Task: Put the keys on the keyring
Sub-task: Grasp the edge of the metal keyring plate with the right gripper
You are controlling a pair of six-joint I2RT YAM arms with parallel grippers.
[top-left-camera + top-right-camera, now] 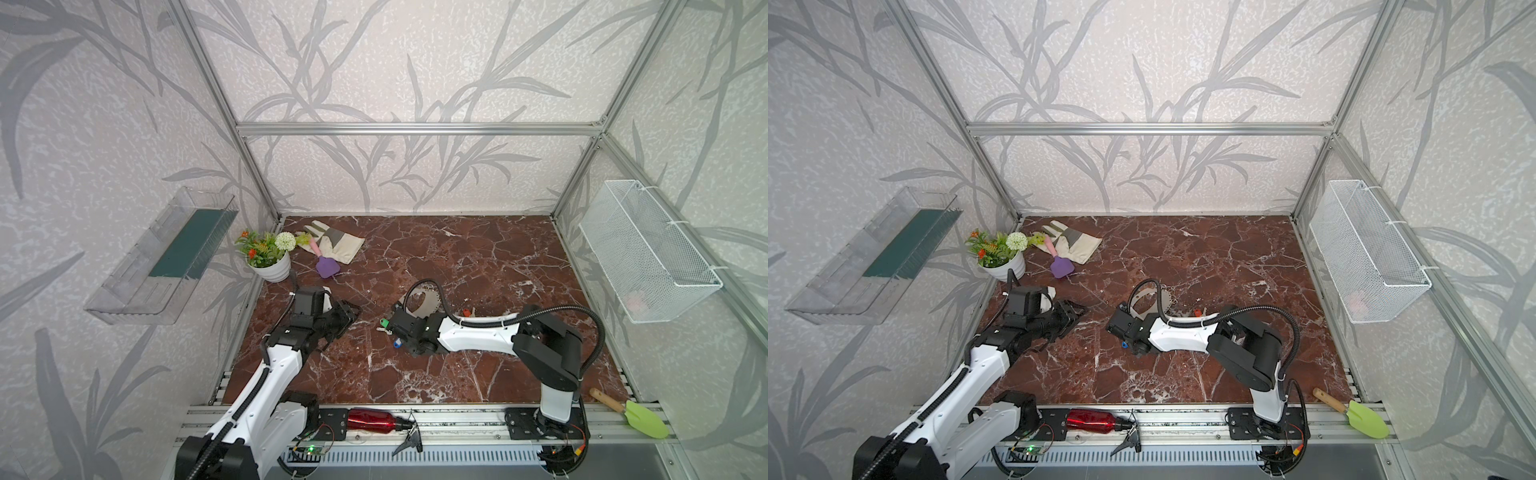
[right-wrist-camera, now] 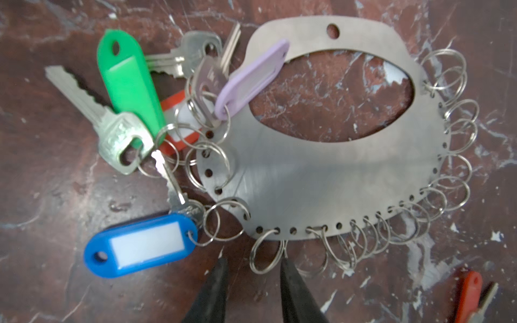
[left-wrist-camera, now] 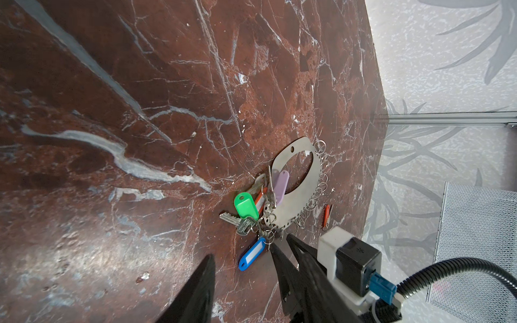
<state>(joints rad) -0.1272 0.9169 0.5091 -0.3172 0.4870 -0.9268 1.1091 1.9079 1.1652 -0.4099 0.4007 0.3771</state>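
The right gripper is hovering with jaws apart, straddling one split ring on the curved edge of the keyring. The keyring is lying flat on the marble table, with tagged keys hanging at one end and a red-headed key lying loose nearby. The left gripper is hanging well apart, jaws parted and empty. The thin plate looks stiff but liable to skid, and the springy ring probably wants a pinch at its rim.

No legible text reaches me at the remote controls: the blue tag carries a blank white insert, and the stamping on the key is blurred.
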